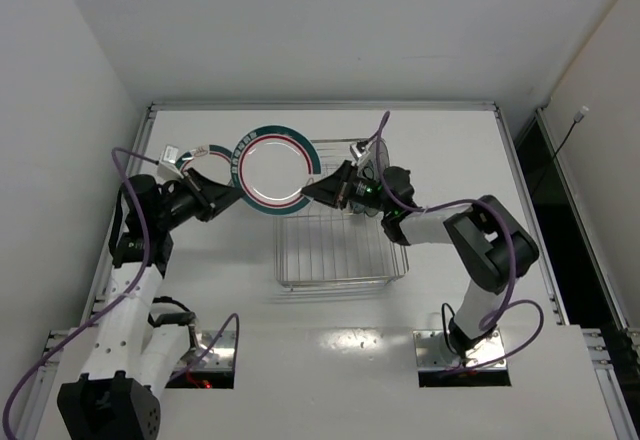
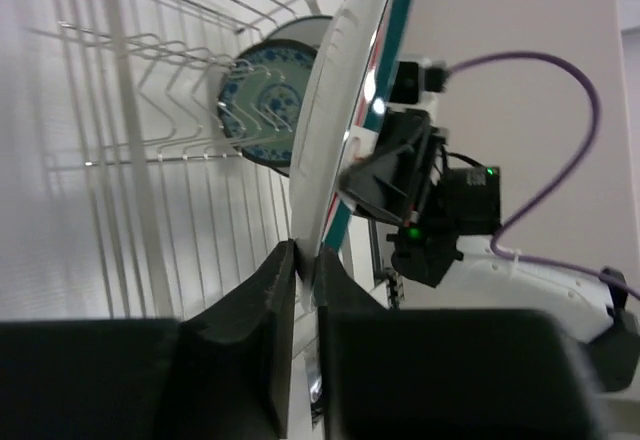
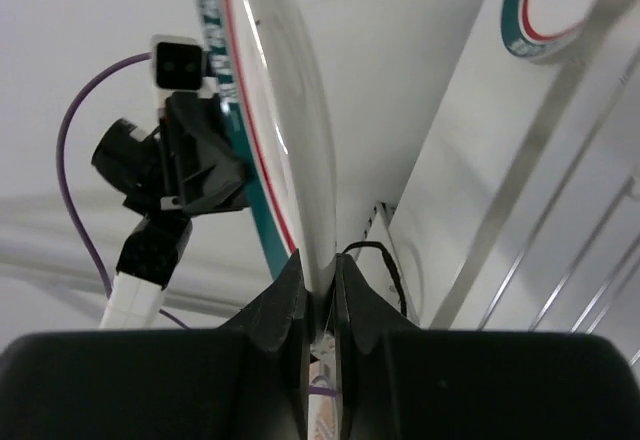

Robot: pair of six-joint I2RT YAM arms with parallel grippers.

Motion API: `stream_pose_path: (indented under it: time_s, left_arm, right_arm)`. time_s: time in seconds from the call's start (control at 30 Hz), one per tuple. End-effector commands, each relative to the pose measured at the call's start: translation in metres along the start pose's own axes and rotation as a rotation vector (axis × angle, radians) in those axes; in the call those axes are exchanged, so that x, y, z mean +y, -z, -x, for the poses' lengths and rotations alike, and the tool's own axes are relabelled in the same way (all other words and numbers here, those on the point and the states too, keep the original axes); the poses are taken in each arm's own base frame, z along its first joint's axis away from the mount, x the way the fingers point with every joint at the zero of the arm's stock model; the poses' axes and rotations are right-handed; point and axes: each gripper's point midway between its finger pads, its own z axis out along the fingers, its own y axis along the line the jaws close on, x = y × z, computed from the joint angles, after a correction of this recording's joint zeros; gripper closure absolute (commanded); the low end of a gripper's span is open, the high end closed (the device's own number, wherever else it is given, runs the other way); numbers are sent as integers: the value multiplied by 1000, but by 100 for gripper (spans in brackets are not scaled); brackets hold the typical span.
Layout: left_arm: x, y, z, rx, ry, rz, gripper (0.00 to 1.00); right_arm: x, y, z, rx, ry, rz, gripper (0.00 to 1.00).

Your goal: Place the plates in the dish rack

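Plate point(image 1: 275, 168) with a teal-and-red rim, held up at the dish rack's point(image 1: 340, 260) far left corner.
The left pincer point(image 1: 232, 197) is clenched on its edge on the side away from the rack. The right pincer point(image 1: 307, 195) is clenched on the opposite edge, over the rack. A blue patterned plate point(image 2: 262, 100) stands among the prongs at the rack's far end.

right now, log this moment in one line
teal-and-red plate: held by both arms at rack's far-left corner | left jaws: shut on its rim | right jaws: shut on its rim | rack: blue patterned plate already inside
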Motion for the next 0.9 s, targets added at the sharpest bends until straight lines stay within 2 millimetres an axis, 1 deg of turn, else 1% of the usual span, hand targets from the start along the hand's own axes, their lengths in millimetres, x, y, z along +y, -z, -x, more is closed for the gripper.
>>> stream_pose_path:
  time_s: [0.0,0.03,0.07,0.1,0.13,0.17,0.2,0.23,0.27,0.3,0.33,0.37,0.4,0.43,0.47,0.5,0.53,0.57,0.6,0.63,0.67,0.7,0.73,0.77,0.8,0.83,0.87]
  left_arm:
    - [-21,2,-3,13,-33,-100,88]
    - [-18,1,-3,6,-38,-88,79]
    - [-12,1,-4,10,-41,-65,69]
    - [-3,-2,-3,4,-35,-29,46]
    - [2,-3,-2,1,-37,-1,35]
    - [9,-2,-2,14,-54,49,29]
    - [15,-2,0,15,-63,90,21]
    - [29,-4,6,1,-62,168,21]
    - [41,-1,2,21,-49,231,21]
    - [41,0,9,12,-92,256,20]
    - [48,2,15,-7,-96,295,20]
    - [54,3,16,-3,-90,314,20]
    - [60,3,18,-6,-87,327,20]
    - [63,6,24,-23,-89,338,20]
    - [67,5,22,-10,-75,350,20]
    - [70,5,27,-17,-76,359,20]
    - [71,6,29,-26,-72,364,20]
    - [74,5,29,-19,-65,371,20]
    - [75,6,27,-14,-59,376,20]
    - [76,6,32,-21,-65,380,20]
    - [80,8,33,-28,-56,397,20]
    - [81,9,34,-33,-57,405,20]
    - [88,13,35,-38,-51,433,20]
    - [93,16,40,-64,-51,481,20]
    - [101,21,42,-77,-50,519,20]
    - [107,25,38,-71,-34,554,20]
    - [111,27,42,-85,-44,572,20]
  right_arm:
    - [57,15,21,-81,114,150,100]
    - [60,17,27,-100,125,139,100]
    - [63,18,27,-101,154,128,100]
    - [76,25,34,-133,189,122,100]
    - [62,29,41,-159,159,20,100]
    - [55,33,42,-169,232,-47,100]
    - [63,34,54,-192,283,-105,100]
    - [37,56,62,-245,245,-365,100]
    - [53,63,81,-291,369,-466,100]
    - [48,76,86,-327,388,-589,100]
    - [28,106,92,-381,386,-797,100]
    - [31,119,98,-416,387,-865,100]
    - [43,133,115,-493,427,-931,100]
    - [36,146,109,-471,427,-1021,100]
    - [39,155,120,-512,467,-1102,100]
    - [37,160,122,-508,486,-1161,100]
    - [28,171,116,-460,496,-1258,100]
    - [40,166,121,-464,526,-1277,100]
    - [40,174,128,-485,574,-1359,100]
    - [29,172,127,-459,590,-1421,100]
    - [35,169,125,-435,622,-1449,100]
    - [35,171,128,-453,646,-1487,100]
    - [36,170,128,-446,668,-1508,100]
    - [33,166,128,-440,681,-1519,100]
    - [36,162,127,-447,712,-1528,100]
    - [36,162,126,-440,726,-1546,100]
    - [37,161,129,-449,733,-1560,100]
